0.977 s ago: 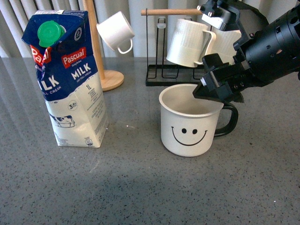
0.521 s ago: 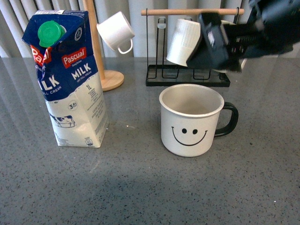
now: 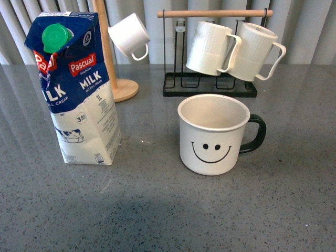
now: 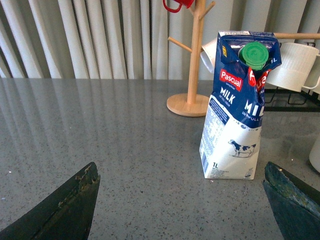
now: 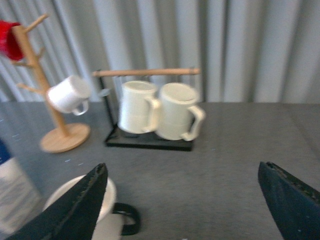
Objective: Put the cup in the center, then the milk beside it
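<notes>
The cup (image 3: pixel 213 134), a wide white mug with a black smiley face and black handle, stands upright on the grey table near the middle, handle to the right. The milk (image 3: pixel 76 89), a blue-and-white Pascual carton with a green cap, stands upright to its left, well apart. Neither arm shows in the front view. My left gripper (image 4: pixel 182 200) is open and empty, with the milk (image 4: pixel 237 107) ahead of it. My right gripper (image 5: pixel 187 200) is open and empty, pulled back above the table; the cup (image 5: pixel 112 215) shows partly behind one finger (image 5: pixel 75 210).
A black rack with a wooden bar (image 3: pixel 210 84) holds two ribbed white mugs (image 3: pixel 210 47) behind the cup. A wooden mug tree (image 3: pixel 113 79) with a small white cup (image 3: pixel 128 34) stands behind the milk. Grey curtains hang at the back.
My right arm was at the cup's rim by the handle, then rose and drew away to the right. It is now out of the front view. The cup stays standing.
</notes>
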Robot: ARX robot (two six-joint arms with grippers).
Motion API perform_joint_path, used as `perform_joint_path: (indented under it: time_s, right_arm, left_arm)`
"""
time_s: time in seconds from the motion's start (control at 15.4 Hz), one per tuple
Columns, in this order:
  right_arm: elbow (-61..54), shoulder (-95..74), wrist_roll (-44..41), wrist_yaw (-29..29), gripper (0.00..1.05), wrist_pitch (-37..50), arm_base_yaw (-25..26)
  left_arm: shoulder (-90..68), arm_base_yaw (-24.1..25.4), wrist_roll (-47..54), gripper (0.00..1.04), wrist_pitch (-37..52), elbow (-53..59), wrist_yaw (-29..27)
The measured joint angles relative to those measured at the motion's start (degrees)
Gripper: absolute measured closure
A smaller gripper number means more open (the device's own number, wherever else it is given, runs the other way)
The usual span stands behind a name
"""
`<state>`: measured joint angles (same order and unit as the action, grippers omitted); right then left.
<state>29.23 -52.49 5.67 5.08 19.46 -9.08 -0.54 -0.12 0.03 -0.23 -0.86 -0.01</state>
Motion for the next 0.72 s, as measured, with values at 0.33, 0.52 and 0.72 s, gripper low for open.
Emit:
perform_joint_path:
  time_s: [0.33, 0.52, 0.72]
  right_arm:
    - [-24.6, 31.1, -4.7, -5.7, 0.69, -4.9, 9.4]
    - [-26.0, 36.5, -5.4, -5.1, 1.04, -6.5, 9.1]
    - [-27.1, 39.2, -5.3, -5.1, 1.03, -8.5, 9.1]
  left_arm:
    - [0.0, 0.0, 0.0, 0.07, 0.0, 0.0, 0.0]
    - [0.0, 0.0, 0.0, 0.07, 0.0, 0.0, 0.0]
    - [0.0, 0.0, 0.0, 0.07, 0.0, 0.0, 0.0]
